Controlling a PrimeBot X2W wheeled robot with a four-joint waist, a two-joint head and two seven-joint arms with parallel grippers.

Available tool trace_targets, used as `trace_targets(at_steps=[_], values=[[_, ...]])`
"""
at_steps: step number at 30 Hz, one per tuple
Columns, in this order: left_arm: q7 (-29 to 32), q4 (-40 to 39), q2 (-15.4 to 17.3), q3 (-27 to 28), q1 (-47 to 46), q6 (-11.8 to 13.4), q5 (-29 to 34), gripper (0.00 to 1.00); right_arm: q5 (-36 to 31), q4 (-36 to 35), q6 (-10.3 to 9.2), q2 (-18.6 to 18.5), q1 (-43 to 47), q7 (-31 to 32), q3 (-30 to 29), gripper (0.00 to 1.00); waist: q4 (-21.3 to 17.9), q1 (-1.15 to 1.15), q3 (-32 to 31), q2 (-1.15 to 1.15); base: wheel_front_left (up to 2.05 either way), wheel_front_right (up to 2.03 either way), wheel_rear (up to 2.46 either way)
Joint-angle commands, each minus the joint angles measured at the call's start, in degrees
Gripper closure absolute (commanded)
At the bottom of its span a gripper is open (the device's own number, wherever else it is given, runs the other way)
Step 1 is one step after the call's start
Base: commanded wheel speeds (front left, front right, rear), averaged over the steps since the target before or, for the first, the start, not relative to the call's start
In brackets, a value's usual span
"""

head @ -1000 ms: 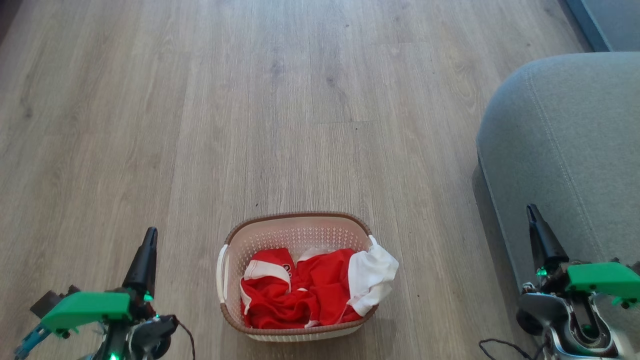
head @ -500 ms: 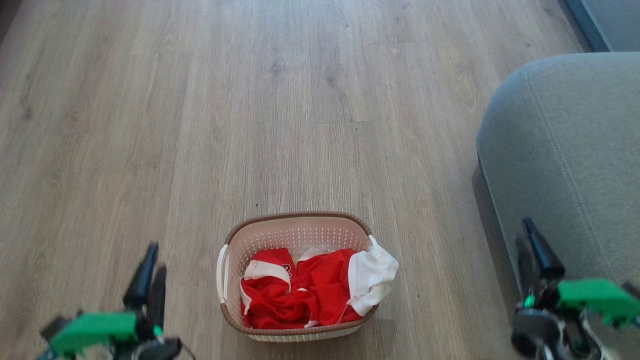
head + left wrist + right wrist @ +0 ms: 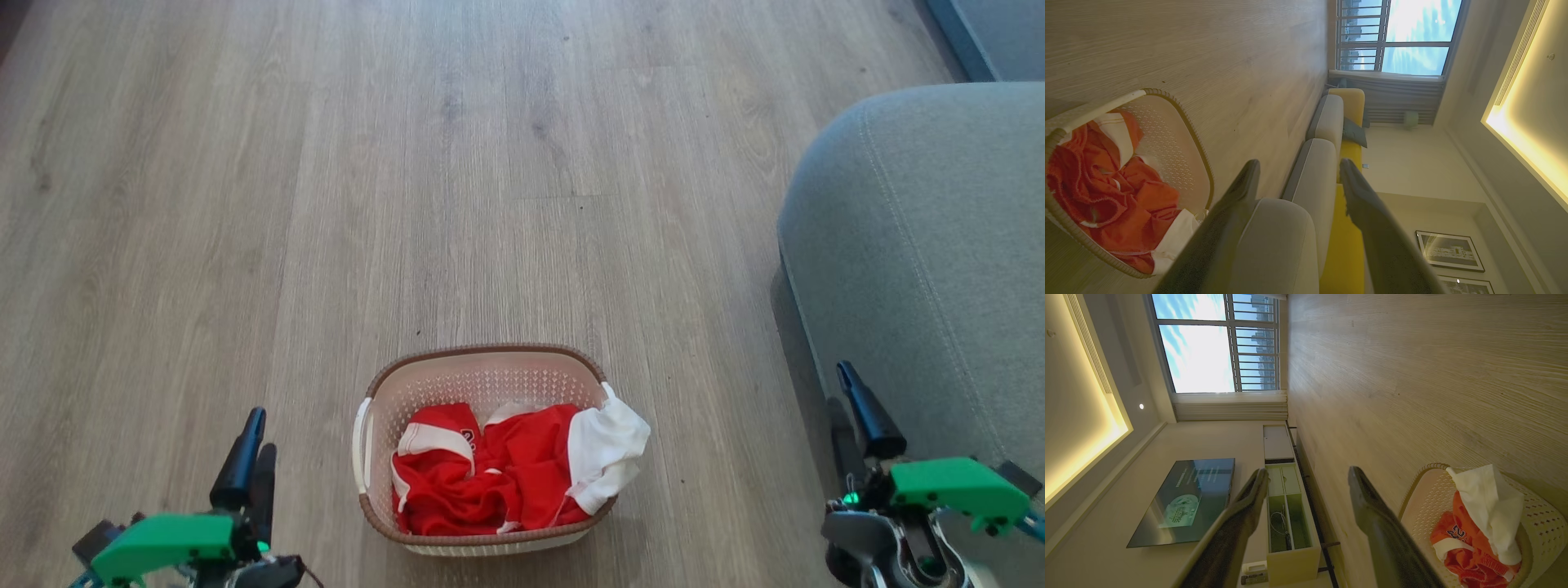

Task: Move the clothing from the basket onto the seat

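Pre-grasp: clothing (image 3: 506,474) in basket (image 3: 482,349), none on seat (image 3: 922,245). left gripper (image 3: 1299,167), right gripper (image 3: 1308,473) spread, empty. Next: dip, pinch top layer, maybe sleeve.

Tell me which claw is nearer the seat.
Right. The right claw hovers beside the seat; the left claw is beyond the basket, on its other side.
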Motion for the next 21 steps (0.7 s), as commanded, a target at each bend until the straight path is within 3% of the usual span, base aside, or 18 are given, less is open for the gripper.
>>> trace_targets(at_steps=[1,21], values=[[-0.7,-1.3,0.7,0.1,-3.5,0.0,0.8,0.0,-0.6,-1.5,0.01,-1.0,-3.5,-0.8,0.4,0.0,0.0,0.0,0.0,0.0,0.0,0.0,0.0],[-4.2,0.1,1.4,0.3,-7.4,0.0,12.7,0.0,-11.0,0.6,0.01,-2.1,-8.2,-4.4,2.5,0.0,-0.1,0.0,0.6,0.0,0.0,0.0,0.0]])
